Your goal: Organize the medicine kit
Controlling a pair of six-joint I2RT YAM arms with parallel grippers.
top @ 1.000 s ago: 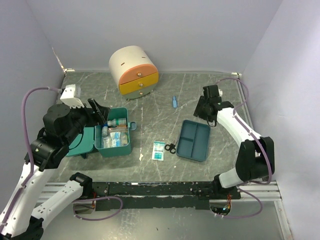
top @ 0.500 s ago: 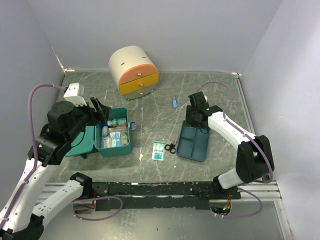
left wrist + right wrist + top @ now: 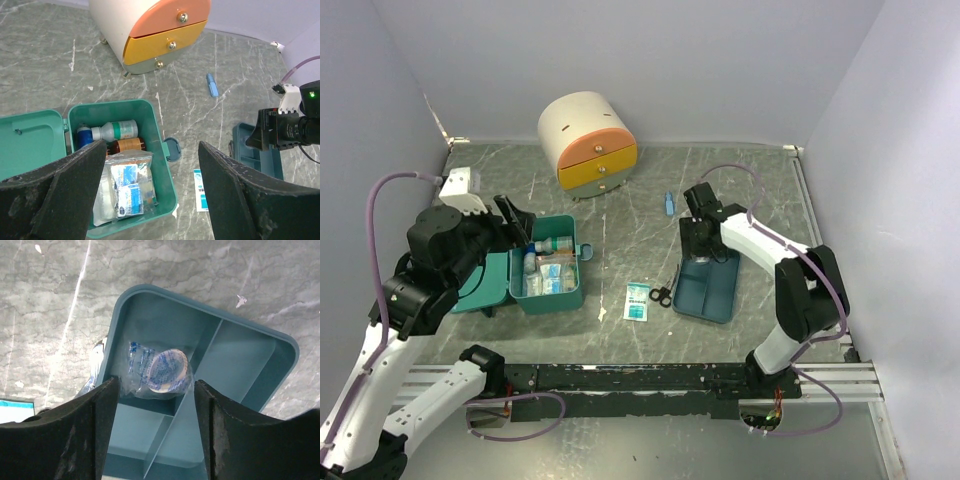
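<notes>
The teal medicine kit stands open at the left, its lid folded flat to the left. Inside it lie bottles and a clear bag of packets. My left gripper hovers open above the kit, holding nothing; it also shows in the top view. My right gripper is low over the dark-blue divided tray. It is open, and a bagged white roll lies in a tray compartment just past its fingertips.
A cream cabinet with orange and yellow drawers stands at the back. A small blue tube lies behind the tray. A white-and-teal packet and black scissors lie between kit and tray. Walls close in on three sides.
My right arm has moved a little left and lower over the tray, and its jaws have widened. The left arm has only shifted slightly over the kit.
</notes>
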